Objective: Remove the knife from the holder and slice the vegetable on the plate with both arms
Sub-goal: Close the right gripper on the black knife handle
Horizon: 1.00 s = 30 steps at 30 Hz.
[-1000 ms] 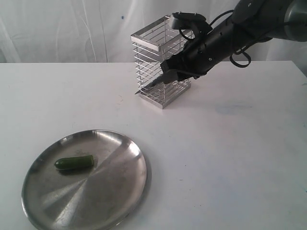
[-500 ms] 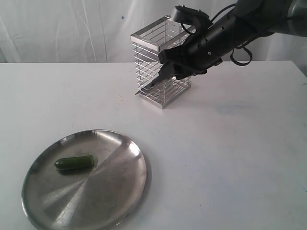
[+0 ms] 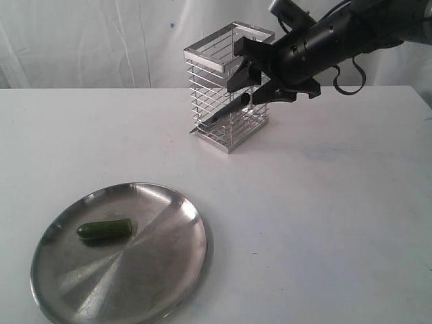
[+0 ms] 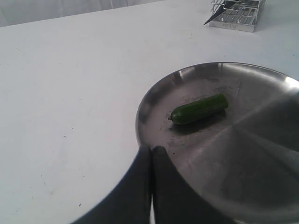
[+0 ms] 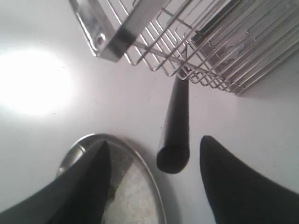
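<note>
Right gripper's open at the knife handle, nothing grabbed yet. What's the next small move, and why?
Probably ease the right gripper forward and close it on the knife. Its fingers are spread on either side of the handle's butt end without gripping it, and the blade is poking through the holder wires, so nothing can be lifted until the handle is held.

You were looking at a holder [image 3: 226, 88] of bright polished metal wire with a flat steel rim that threw back the light. The knife [image 5: 174, 123] stuck through its mesh was matt black all over, its handle smooth and rounded like moulded plastic. Near the front left corner of the desk, the plate [image 3: 155, 270] was brushed stainless steel, its fine grain catching light in fan-shaped streaks. The vegetable [image 4: 198, 108] on it had a glossy dark green skin. The desk [image 3: 324, 223] was smooth matt white with faint scuffs. The right gripper [image 5: 154, 179] had dull black fingers, as did the left gripper [image 4: 151, 158].
</note>
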Each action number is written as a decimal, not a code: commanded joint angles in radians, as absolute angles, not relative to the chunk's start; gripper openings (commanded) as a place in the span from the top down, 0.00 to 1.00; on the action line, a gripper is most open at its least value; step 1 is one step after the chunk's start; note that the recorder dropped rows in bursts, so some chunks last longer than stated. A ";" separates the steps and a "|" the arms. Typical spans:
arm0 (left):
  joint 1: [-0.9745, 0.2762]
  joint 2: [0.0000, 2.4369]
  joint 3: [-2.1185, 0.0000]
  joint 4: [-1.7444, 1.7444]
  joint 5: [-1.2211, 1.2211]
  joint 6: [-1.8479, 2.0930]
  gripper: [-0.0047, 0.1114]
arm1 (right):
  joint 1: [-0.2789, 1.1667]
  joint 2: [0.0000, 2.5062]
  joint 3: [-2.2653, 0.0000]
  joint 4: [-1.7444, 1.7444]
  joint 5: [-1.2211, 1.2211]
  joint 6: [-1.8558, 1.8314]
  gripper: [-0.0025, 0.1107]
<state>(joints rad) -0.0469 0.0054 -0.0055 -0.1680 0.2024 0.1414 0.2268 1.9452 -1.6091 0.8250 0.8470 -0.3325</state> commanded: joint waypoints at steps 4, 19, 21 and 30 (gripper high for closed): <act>-0.048 0.000 0.000 -0.171 0.203 0.135 0.96 | 0.219 1.979 -1.622 0.870 0.814 -0.340 0.50; -0.048 0.000 0.000 -0.171 0.203 0.135 0.96 | 0.221 2.035 -1.653 0.864 0.797 -0.348 0.52; -0.048 0.000 0.000 -0.171 0.203 0.135 0.96 | 0.221 2.039 -1.653 0.864 0.804 -0.356 0.52; -0.048 0.000 0.000 -0.171 0.203 0.135 0.96 | 0.233 2.066 -1.655 0.864 0.786 -0.363 0.55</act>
<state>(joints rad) -0.0469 0.0054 -0.0055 -0.1680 0.2024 0.1414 0.2289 2.0650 -1.6472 0.8665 0.7938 -0.3450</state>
